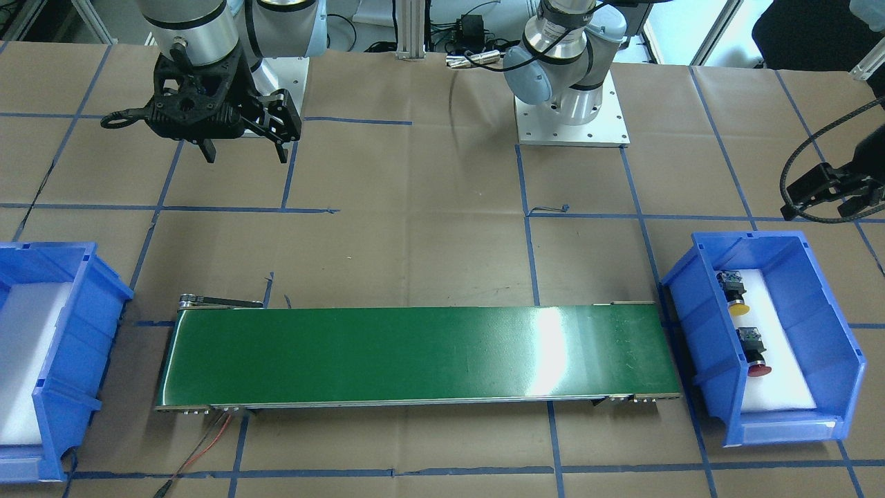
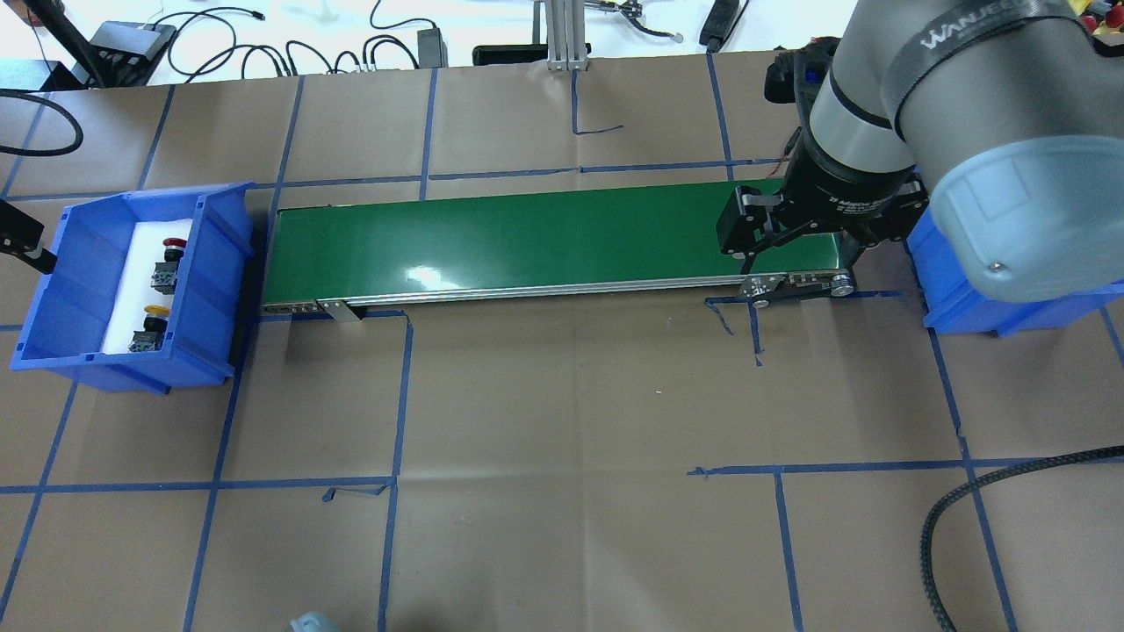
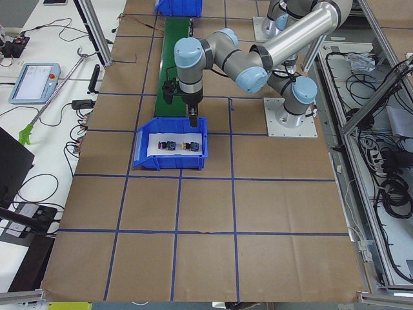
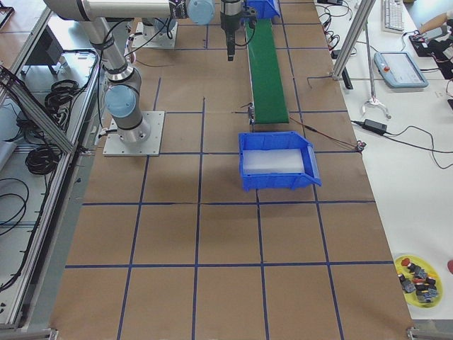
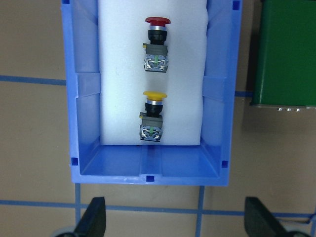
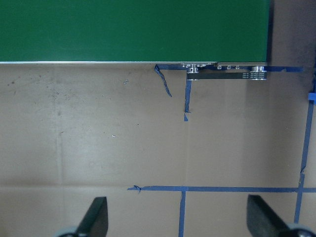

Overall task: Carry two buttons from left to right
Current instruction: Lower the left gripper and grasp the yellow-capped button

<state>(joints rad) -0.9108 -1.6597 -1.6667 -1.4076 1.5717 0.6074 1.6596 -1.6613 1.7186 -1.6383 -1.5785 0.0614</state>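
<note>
Two buttons lie on the white foam (image 5: 118,74) inside the blue bin (image 5: 86,98). In my left wrist view the bin fills the upper middle of the frame. My left fingers (image 5: 95,219) show at the bottom corners, spread wide with nothing between them. So the buttons lie ahead of the fingers, toward the top of the frame, not under them; I judge that I hang about over the bin's near wall, short of the foam.

The yellow button (image 5: 153,116) is the nearer, at mid-frame. The red button (image 5: 157,44) sits beyond it near the top edge, apart from it. Both lie on their sides, caps toward the top, long axes running top to bottom. My fingers close from the left of the frame to the right, across those axes, so I judge no wrist turn is needed: forward over the yellow button, then down. The bin walls stand close beside the foam, and fingers this wide could catch them.

My left arm is by far the nearer, reaching out with the wrist pointing straight down. My right fingers (image 6: 96,219) are likewise spread and empty. They look down on bare desk (image 6: 148,148) with the green belt (image 6: 133,29) along the top of that frame, well apart from the buttons.
</note>
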